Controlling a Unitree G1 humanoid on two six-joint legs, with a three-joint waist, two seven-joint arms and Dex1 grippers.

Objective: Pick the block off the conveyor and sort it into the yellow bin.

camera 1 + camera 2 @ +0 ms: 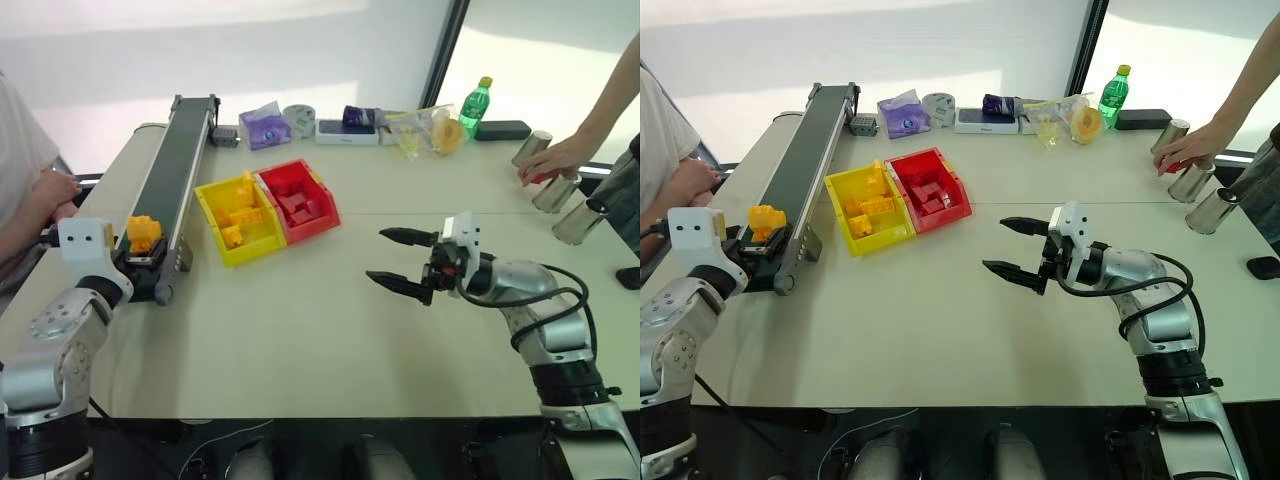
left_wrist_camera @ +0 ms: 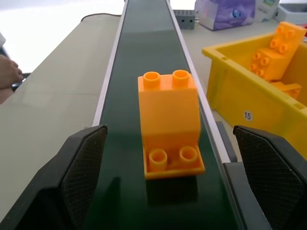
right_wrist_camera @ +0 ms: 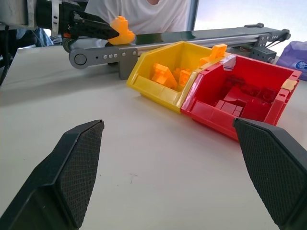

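Note:
The yellow-orange studded block (image 2: 170, 122) stands on the dark belt of the conveyor (image 1: 180, 160), close to its near end. My left gripper (image 2: 170, 143) is open at that end, level with the belt. One finger sits on each side of the block (image 1: 143, 233), and neither touches it. The yellow bin (image 3: 158, 91) sits just right of the conveyor and holds several orange blocks. My right gripper (image 1: 378, 255) hovers open and empty over the table, to the right of the bins, pointing toward them.
A red bin (image 1: 312, 232) with red blocks touches the yellow bin's right side. A person's arm (image 1: 30, 190) rests at the table's left edge. At the far right, a hand (image 1: 548, 160) is among metal cans (image 1: 575, 222). A green bottle (image 1: 475, 105) and bags line the back.

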